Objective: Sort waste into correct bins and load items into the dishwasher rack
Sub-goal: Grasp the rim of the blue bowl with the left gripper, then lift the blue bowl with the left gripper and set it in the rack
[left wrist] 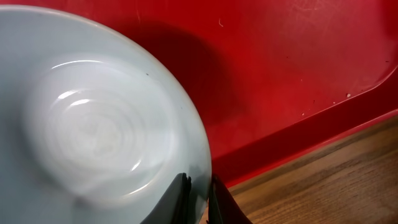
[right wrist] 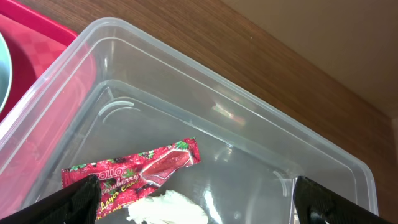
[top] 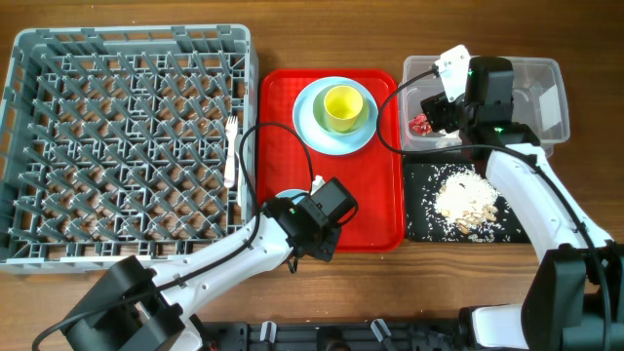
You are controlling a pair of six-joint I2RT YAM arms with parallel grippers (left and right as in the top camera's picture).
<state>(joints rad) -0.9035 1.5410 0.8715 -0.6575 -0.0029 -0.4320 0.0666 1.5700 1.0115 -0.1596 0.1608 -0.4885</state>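
Left fingers (left wrist: 180, 199): drawn close together, one on each side of the rim of the bowl (left wrist: 106, 124), pinching it.
Bowl: at the near left corner of the red tray (left wrist: 280, 74), close to the bare table (left wrist: 336, 180). You cannot tell whether it has left the tray surface.
Right fingers (right wrist: 78, 199): spread wide and holding nothing, above the clear tub (right wrist: 249, 124).
Clear tub: contains the wrapper (right wrist: 140, 169) and, touching it, the napkin (right wrist: 165, 210).
Black tray (top: 419, 210): carries the food scraps (top: 466, 200) in a loose heap.
Rack (top: 132, 34): holds the fork (top: 231, 151) near its right edge. No other item is visible in it.
Plate (top: 310, 122): on the far half of the red tray, with the cup (top: 341, 107) standing on it.
Spoon: you cannot make it out in any view.
Done: treat waste sorting as complete and one item as loaded.
Remaining: load the bowl, plate and cup into the rack. Locate the spoon.
Stage: judge the task roughly half finished, with the bowl transfer in hand.
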